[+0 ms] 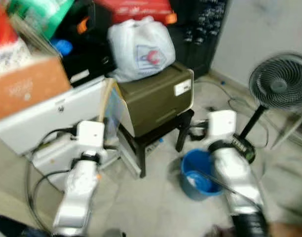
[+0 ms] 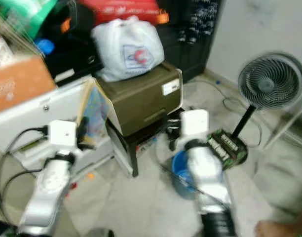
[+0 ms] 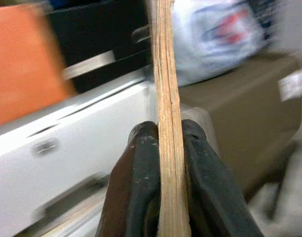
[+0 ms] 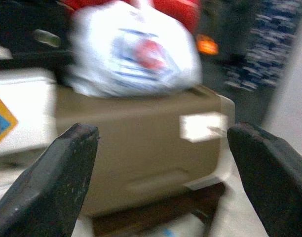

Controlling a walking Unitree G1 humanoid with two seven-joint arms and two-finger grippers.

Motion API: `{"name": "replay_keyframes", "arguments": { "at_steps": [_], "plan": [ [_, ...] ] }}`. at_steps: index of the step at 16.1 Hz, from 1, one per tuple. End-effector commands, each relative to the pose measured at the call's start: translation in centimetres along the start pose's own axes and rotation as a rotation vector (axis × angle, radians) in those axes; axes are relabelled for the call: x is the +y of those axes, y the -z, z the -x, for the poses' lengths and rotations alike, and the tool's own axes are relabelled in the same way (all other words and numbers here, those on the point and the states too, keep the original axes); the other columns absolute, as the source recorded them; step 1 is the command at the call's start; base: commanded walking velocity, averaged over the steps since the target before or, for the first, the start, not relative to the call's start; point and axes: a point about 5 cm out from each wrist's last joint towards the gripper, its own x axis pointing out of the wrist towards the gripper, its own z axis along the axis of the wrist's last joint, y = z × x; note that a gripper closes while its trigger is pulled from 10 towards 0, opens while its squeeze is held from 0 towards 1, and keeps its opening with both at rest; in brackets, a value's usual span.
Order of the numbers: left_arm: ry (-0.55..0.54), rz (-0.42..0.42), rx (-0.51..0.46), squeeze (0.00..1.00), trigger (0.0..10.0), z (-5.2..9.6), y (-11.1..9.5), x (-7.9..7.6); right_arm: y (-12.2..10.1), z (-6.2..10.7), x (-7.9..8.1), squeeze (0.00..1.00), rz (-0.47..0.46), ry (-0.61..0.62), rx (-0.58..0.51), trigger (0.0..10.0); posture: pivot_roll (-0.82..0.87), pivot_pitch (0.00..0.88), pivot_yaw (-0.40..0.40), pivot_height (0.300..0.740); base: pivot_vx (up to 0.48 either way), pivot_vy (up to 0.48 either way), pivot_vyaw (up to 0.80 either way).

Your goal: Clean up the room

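Cluttered against the wall on the left sits a brown cardboard box [image 1: 27, 86] on a white cabinet [image 1: 47, 116], with dark bins stacked behind them. Just ahead of the cabinet the left gripper [image 3: 163, 163] is clamped on a thin flat board [image 3: 167, 98], seen edge-on in the wrist view; from the head views it stands nearly upright in the narrow gap between the cabinet and an olive-brown box [image 1: 156, 96] resting on a dark stool [image 1: 156, 140]. A white plastic bag [image 1: 141, 47] with a red and blue print sits on top of that box, and a small white label [image 1: 182, 88] is stuck to its front. Right of the stool a blue bucket [image 1: 198, 175] stands on the floor, close under the right arm, whose right gripper [image 4: 163, 168] has its fingers spread wide with nothing between them, facing the olive-brown box. Farther right stands a black floor fan [image 1: 279, 81], its cable trailing across the floor. The board is probably the piece being tidied; held by one edge, it could twist in the grip or catch on the cabinet or the box as it moves, and the cables by the left arm could snag. Blur leaves the bag's print and the label unreadable.
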Motion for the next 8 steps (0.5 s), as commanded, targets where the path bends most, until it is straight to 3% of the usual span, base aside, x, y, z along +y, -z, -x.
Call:
{"name": "replay_keyframes", "arguments": {
  "at_steps": [1, 8],
  "plan": [
    [-0.011, -0.004, -0.03, 0.0, 10.0, -0.1, -0.7, 0.2, 0.1, 0.3, -1.0, 0.0, 0.019, 0.024, 0.006, 10.0, -0.02, 0.008, -0.014, 0.74, 0.0, 0.0, 0.79],
    [0.023, -0.034, -0.002, 0.0, 10.0, 1.4, -0.1, 0.5, 0.6, 1.4, -1.7, 0.0, 0.036, 0.043, 0.032, 10.0, -0.02, 0.006, -0.006, 0.74, 0.0, 0.0, 0.79]
  ]
}}
